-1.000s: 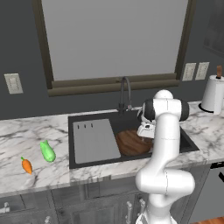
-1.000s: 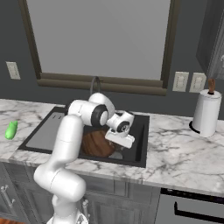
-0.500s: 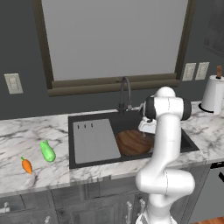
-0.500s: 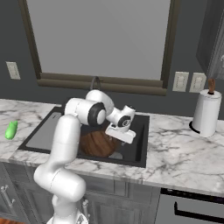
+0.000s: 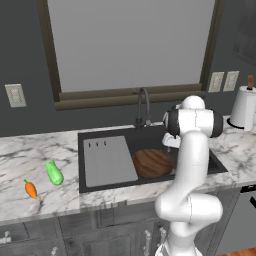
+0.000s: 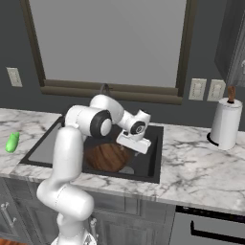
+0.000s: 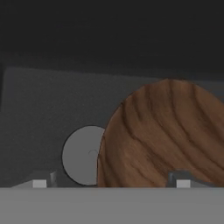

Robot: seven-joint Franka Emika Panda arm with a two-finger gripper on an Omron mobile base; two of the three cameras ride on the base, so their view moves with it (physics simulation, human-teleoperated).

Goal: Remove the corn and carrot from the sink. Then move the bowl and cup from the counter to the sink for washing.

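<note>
Dark wood-grain bowl [image 5: 152,162] mid-frame in black sink [image 5: 207,162] | my gripper [image 7: 109,183] released above | risk: forgetting cup.

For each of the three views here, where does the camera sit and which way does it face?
Left base view: behind the arm's left, facing the sink, corn and carrot; arm rises lower right.
Right base view: behind its right, facing the same sink; arm lower left, paper towel roll right.
Hand view: on the hand, looking down along the claw at the bowl and drain.
Both base views share sink, bowl and corn.
</note>
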